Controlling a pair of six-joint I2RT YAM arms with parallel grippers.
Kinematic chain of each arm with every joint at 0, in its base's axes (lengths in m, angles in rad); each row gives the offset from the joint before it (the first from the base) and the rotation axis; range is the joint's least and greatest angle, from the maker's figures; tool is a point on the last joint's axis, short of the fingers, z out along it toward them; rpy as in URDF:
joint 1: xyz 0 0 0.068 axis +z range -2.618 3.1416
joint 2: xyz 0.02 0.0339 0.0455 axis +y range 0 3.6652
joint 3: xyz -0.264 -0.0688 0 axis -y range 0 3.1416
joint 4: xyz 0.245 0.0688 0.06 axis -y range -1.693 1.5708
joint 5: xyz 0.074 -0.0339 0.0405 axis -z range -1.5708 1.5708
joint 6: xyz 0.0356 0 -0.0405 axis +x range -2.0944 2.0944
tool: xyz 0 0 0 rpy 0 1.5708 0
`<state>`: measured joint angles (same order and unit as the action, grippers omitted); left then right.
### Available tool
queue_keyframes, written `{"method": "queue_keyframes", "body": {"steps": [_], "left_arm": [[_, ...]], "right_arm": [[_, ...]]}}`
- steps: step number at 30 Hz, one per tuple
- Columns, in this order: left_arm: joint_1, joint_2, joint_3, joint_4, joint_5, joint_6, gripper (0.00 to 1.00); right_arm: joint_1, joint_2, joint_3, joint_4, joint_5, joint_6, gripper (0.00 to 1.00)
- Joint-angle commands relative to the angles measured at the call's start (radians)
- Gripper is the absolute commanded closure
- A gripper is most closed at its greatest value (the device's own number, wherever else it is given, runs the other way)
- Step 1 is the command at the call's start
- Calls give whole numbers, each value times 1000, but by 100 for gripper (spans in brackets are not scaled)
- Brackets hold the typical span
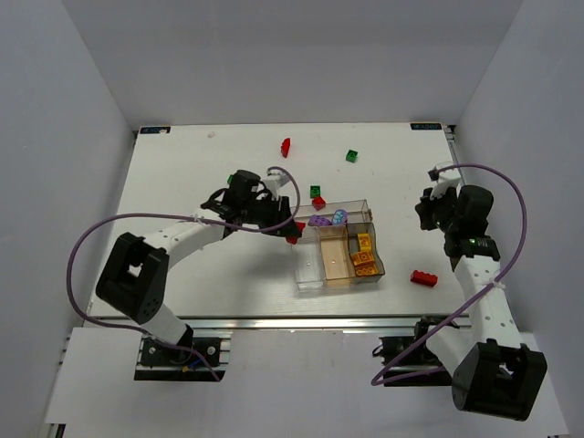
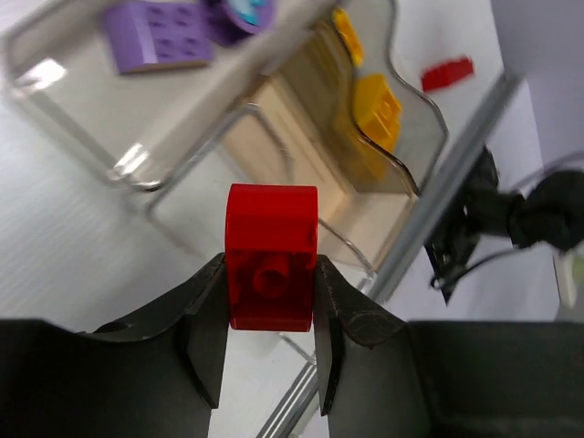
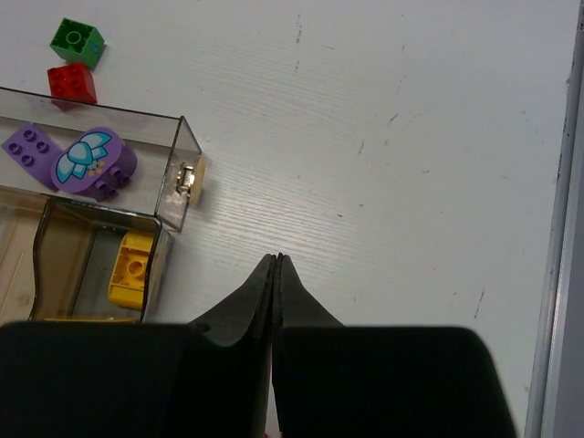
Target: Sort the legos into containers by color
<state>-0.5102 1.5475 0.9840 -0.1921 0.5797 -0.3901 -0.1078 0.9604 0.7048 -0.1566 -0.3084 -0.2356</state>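
Carrying is in hand — a red brick [image 2: 271, 246] is clamped in the left claw [image 2: 271, 274] just beside the tray [image 2: 137, 169], the right claw [image 3: 276, 265] is pressed together on nothing, and an empty compartment is judged needed next.

White arms [image 1: 182, 238], black joints [image 1: 132, 274] — purple cables [image 1: 526, 214].

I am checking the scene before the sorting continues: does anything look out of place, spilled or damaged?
Nothing looks spilled or broken. The tray sits slightly turned against the edges of the table. Some red bricks and green bricks lie outside it, unsorted; the left claw holds another red brick.
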Motion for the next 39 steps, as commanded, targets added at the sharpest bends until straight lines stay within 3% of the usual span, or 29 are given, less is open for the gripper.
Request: {"method": "queue_keyframes", "body": {"steps": [1, 6, 9, 14, 20, 23, 24, 26, 29, 31, 32, 33, 35, 36, 37, 38, 39], "left_arm": [[-42, 20, 51, 108, 181, 85, 100], [-132, 114, 159, 89, 140, 54, 100], [-172, 158, 195, 86, 89, 22, 95], [-208, 207, 220, 53, -56, -53, 63], [-252, 258, 287, -25, -213, -170, 61], [-278, 281, 349, -82, -302, -211, 50], [-278, 289, 363, -92, -313, -211, 38], [-303, 298, 393, -110, -316, -210, 26], [-313, 306, 416, -116, -302, -205, 25], [-314, 310, 427, -125, -288, -202, 25], [-314, 304, 436, -133, -281, -201, 25], [-314, 296, 441, -138, -279, -194, 26], [-314, 277, 453, -147, -273, -158, 48], [-297, 251, 459, -150, -265, -139, 69], [-288, 231, 461, -161, -256, -101, 90], [-287, 212, 464, -187, -268, -70, 100], [-274, 166, 463, -202, -291, -29, 100]], "right_arm": [[-18, 0, 28, 14, 12, 12, 100], [-44, 14, 27, 12, -6, 18, 100], [-58, 12, 27, 6, -12, 18, 100], [-78, 9, 25, 5, -29, 19, 100], [-99, 9, 28, 2, -46, 22, 100], [-110, 8, 27, 2, -55, 24, 100], [-115, 8, 28, 2, -58, 24, 99], [-121, 12, 30, -4, -70, 21, 94], [-133, 14, 36, -27, -113, -11, 80], [-133, 14, 35, -53, -148, -60, 60], [-136, 17, 38, -69, -214, -92, 51], [-139, 18, 41, -113, -257, -182, 31], [-139, 46, 67, -197, -395, -321, 22], [-138, 63, 84, -246, -426, -391, 26], [-138, 102, 134, -370, -481, -565, 31], [-138, 125, 162, -447, -494, -668, 38], [-136, 177, 192, -525, -497, -771, 56]]}}
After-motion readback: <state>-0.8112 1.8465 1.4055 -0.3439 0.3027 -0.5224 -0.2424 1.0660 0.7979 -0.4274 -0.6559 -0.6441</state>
